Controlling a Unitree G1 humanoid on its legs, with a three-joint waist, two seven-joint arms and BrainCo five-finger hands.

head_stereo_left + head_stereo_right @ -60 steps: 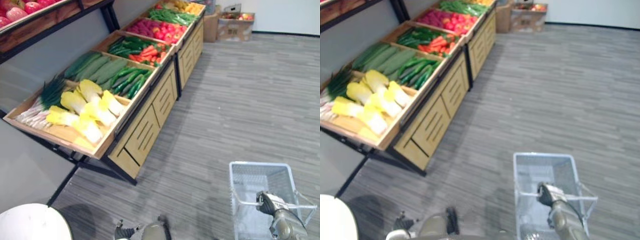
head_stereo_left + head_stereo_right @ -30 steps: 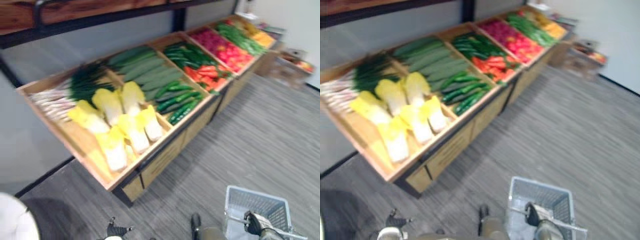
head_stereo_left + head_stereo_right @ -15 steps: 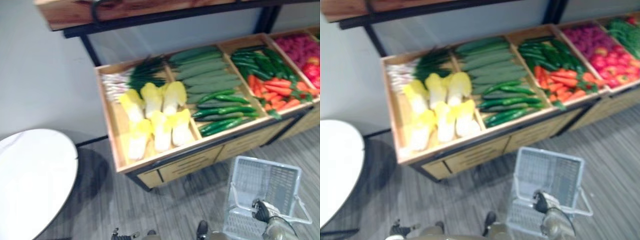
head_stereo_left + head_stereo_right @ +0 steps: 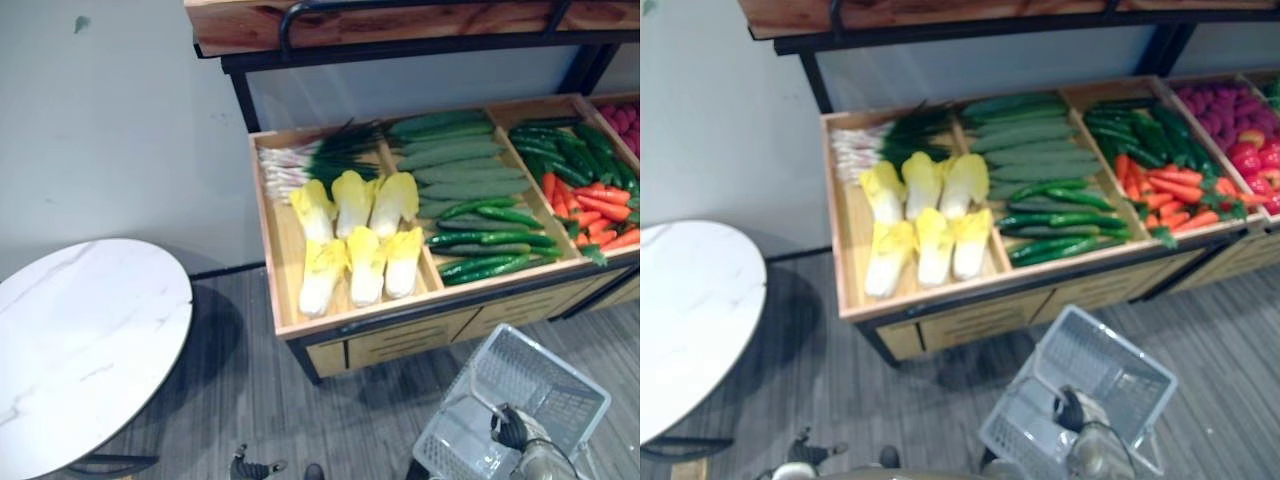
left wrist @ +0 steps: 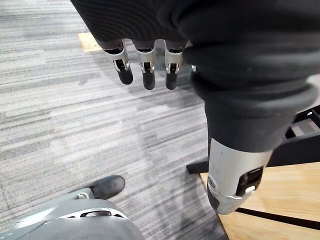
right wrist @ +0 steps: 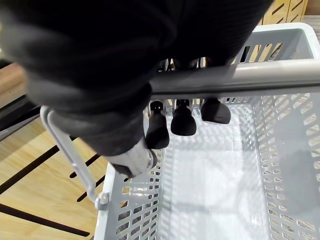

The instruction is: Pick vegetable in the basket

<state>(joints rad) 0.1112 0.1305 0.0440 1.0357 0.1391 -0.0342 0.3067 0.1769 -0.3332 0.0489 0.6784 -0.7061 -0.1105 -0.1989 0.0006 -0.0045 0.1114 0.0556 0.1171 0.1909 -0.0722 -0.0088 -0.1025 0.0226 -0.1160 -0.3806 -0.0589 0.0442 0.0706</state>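
Left eye view: round table [image 4: 90,340] beside vegetable stand [image 4: 400,343], basket [image 4: 540,385] before it

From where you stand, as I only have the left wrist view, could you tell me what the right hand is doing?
Observer: The right hand is curled round the handle of a grey mesh basket.
Operator: Thank you. Is any vegetable in it?
Observer: No; its bottom shows bare in the right wrist view.
Operator: And what is there to pick?
Observer: In the eye views, the crate at the left end of the wooden stand holds pale yellow cabbages in front of spring onions.
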